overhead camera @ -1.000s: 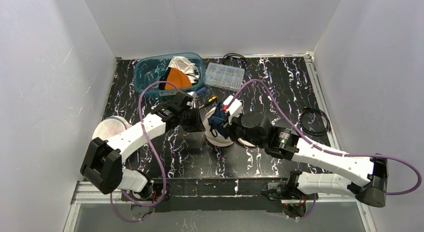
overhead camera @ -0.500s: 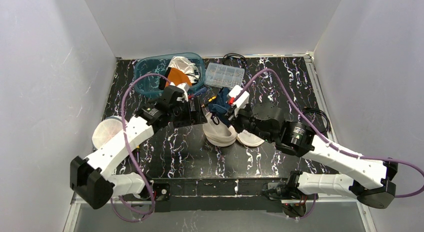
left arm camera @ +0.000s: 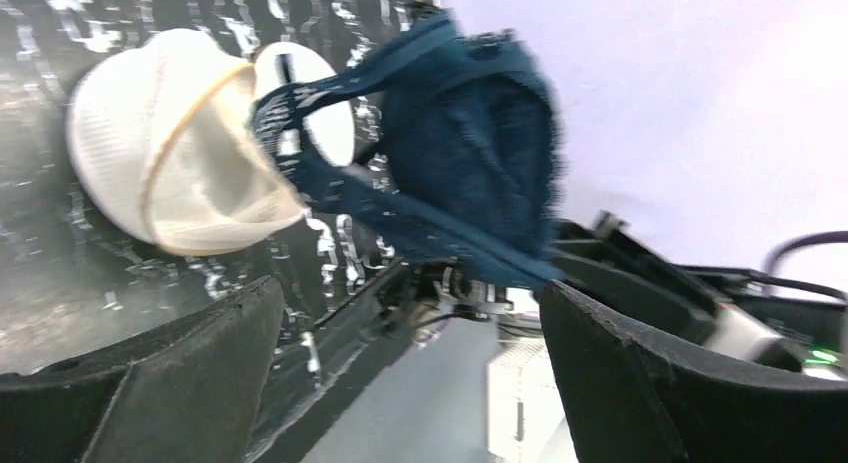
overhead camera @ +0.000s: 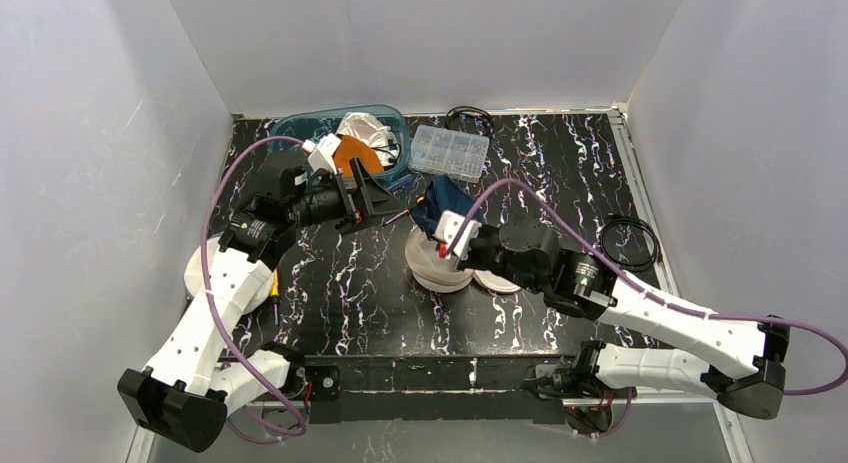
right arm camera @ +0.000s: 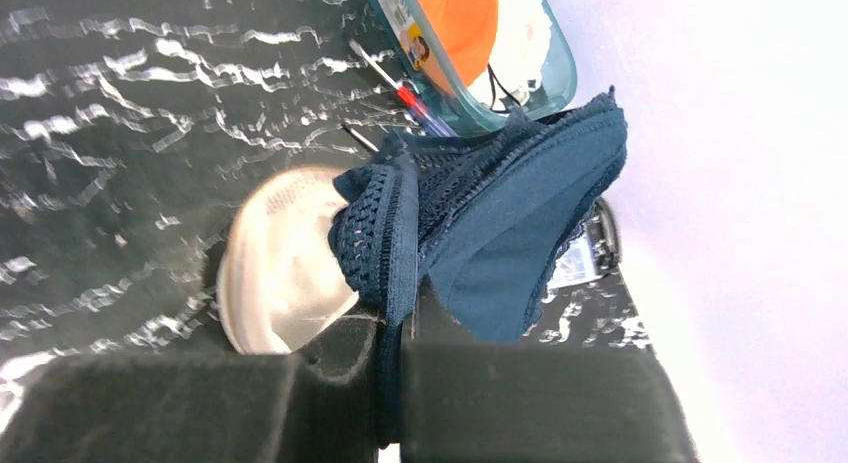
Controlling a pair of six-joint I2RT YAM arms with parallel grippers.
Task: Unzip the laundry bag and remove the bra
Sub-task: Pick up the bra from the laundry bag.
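The laundry bag (overhead camera: 440, 270) is a round cream mesh pouch on the black marbled table; it also shows in the left wrist view (left arm camera: 170, 183) and the right wrist view (right arm camera: 285, 268). The dark blue lace bra (overhead camera: 446, 197) hangs above the bag's far side. My right gripper (overhead camera: 449, 233) is shut on the bra's band (right arm camera: 510, 233), which is pinched between the jaws (right arm camera: 400, 333). A strap of the bra (left arm camera: 470, 153) reaches across the bag's mouth. My left gripper (overhead camera: 385, 205) stands wide open left of the bag, with nothing between its fingers (left arm camera: 410, 303).
A teal bin (overhead camera: 300, 143) with orange and white items sits at the back left, with a clear compartment box (overhead camera: 450, 150) beside it. A round white disc (overhead camera: 215, 263) lies at the left edge. Black cable coils (overhead camera: 630, 238) lie at the right.
My left gripper has opened, let go and risen well above the table. The right gripper has kept its grip and the bra now stands higher above the bag.
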